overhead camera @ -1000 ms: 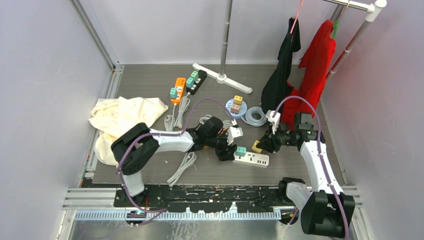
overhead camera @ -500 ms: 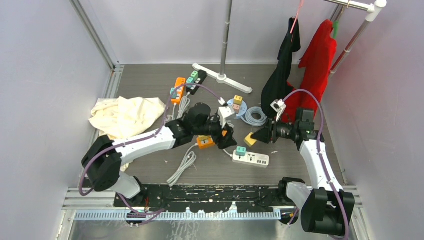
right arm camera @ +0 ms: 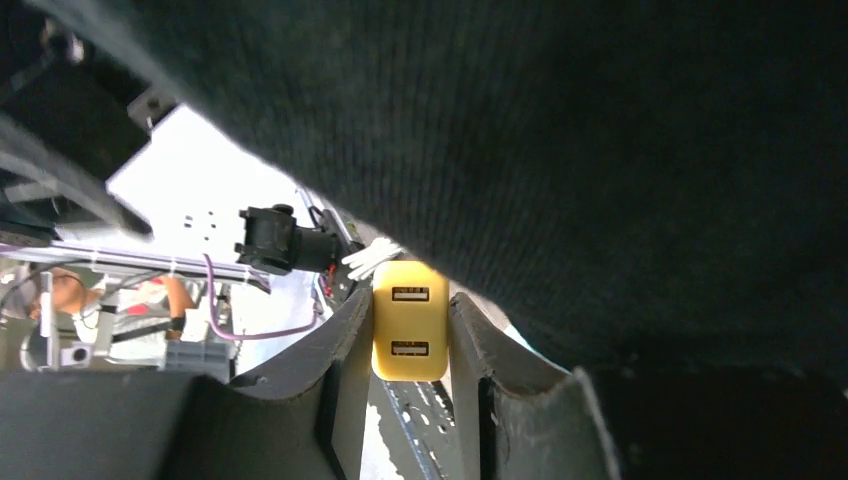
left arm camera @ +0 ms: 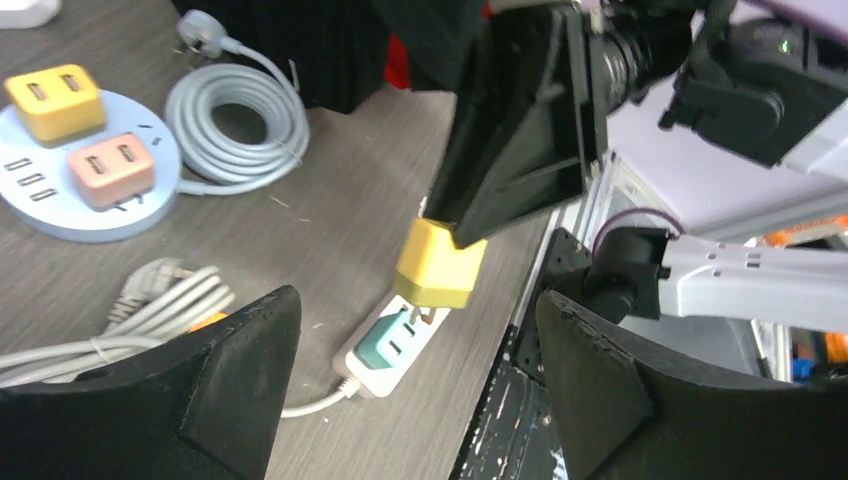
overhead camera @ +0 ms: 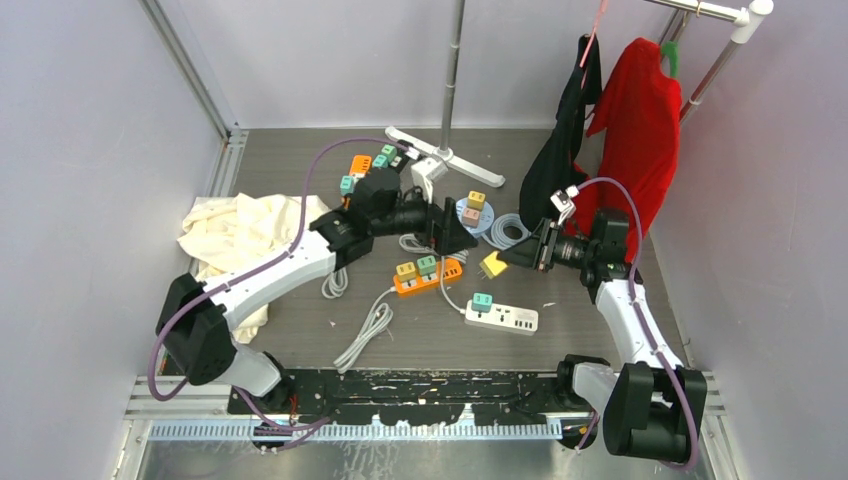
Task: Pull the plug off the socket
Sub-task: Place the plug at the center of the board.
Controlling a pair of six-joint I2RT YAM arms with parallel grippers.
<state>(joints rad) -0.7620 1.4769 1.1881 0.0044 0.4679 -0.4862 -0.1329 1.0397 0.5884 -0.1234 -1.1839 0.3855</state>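
Right jaws: clamped on the yellow plug point(right arm camera: 409, 320), one jaw on each side face, USB end toward the right wrist camera. Plug is out of the white power strip point(overhead camera: 502, 317) and held in the air just behind its left half, near but not touching. From the left wrist the plug point(left arm camera: 440, 263) appears to overlap the strip with no clear gap.

Left jaws: wide apart, nothing between them, up in the air behind and left of the white strip, pointing toward the held plug. Left arm point(overhead camera: 290, 265) stretches away to the left of the strip.

On the white strip: a teal plug point(overhead camera: 482, 300) seated at its left end; other sockets bare. The strip lies flat on the worktop point(overhead camera: 290, 160), cord running off its left end.

Left of the white strip, slightly further back: orange power strip point(overhead camera: 428, 277) with two plugs in it.

Behind the white strip: round blue socket disc point(overhead camera: 470, 215) carrying a yellow block and a pink block, and a grey cable coil point(overhead camera: 510, 232) a bit right of that.

Behind and right of the strip: black garment point(overhead camera: 565, 150) and red garment point(overhead camera: 640, 120), hanging.

Far left of the strip: cream cloth point(overhead camera: 245, 235), crumpled.
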